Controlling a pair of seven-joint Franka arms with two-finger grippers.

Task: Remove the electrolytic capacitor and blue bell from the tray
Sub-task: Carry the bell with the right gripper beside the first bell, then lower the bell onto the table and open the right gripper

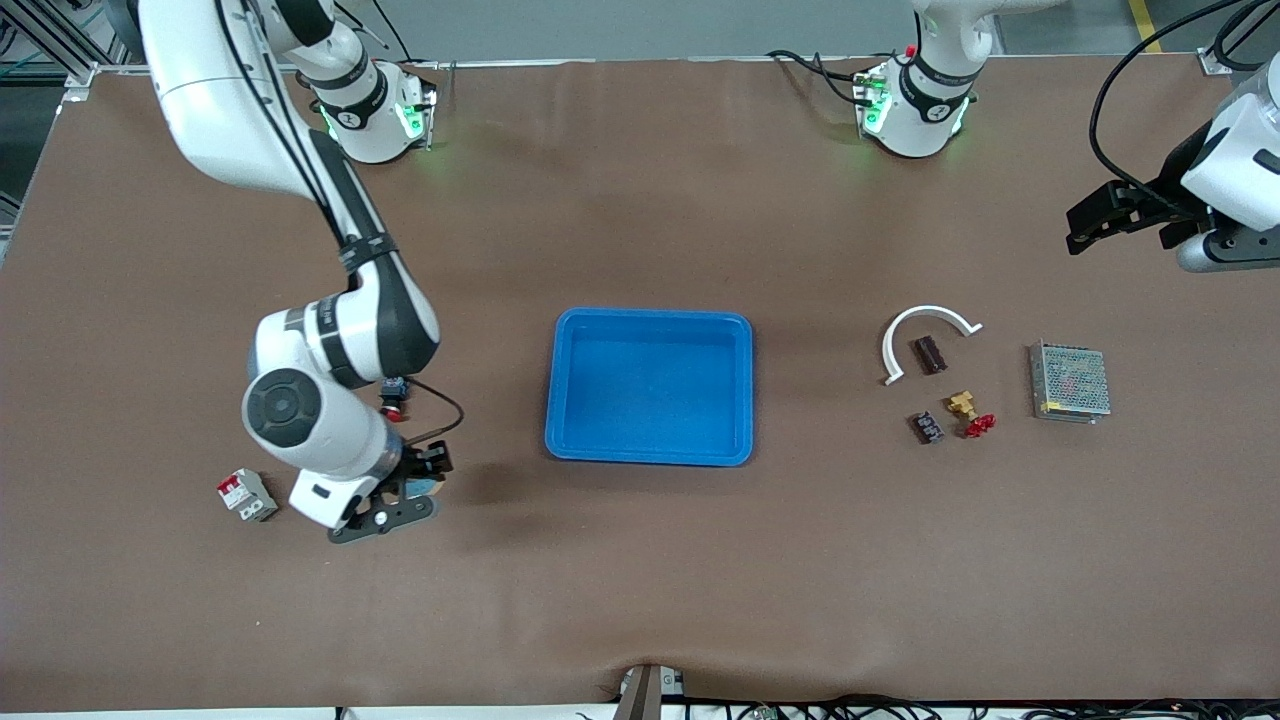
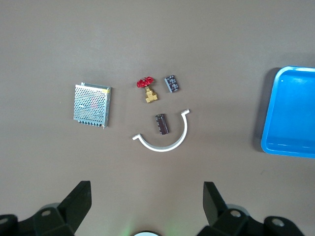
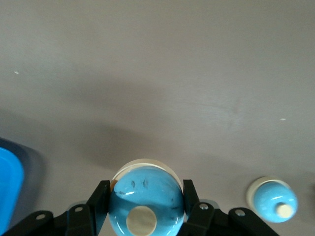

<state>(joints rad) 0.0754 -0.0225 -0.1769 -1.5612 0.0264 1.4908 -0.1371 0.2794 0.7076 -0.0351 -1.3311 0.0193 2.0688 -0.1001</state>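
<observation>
My right gripper [image 1: 415,482] is shut on a blue dome-shaped bell [image 3: 146,200] with a cream base, low over the table near the right arm's end; the bell barely shows in the front view [image 1: 430,487]. A second, smaller-looking blue bell [image 3: 272,200] sits on the table beside it. Two small dark components, either possibly the capacitor, lie toward the left arm's end [image 1: 930,354] [image 1: 927,428]; they also show in the left wrist view [image 2: 162,123] [image 2: 172,82]. My left gripper [image 1: 1085,222] is open and empty, high over that end of the table [image 2: 145,191].
A blue tray [image 1: 650,318] stands mid-table, empty [image 2: 290,113] [image 3: 7,187]. Near the dark components lie a white curved strip [image 1: 930,310], a brass valve with red handle [image 1: 970,412] and a metal mesh box [image 1: 1070,380]. A red-and-white breaker [image 1: 246,494] sits by my right gripper.
</observation>
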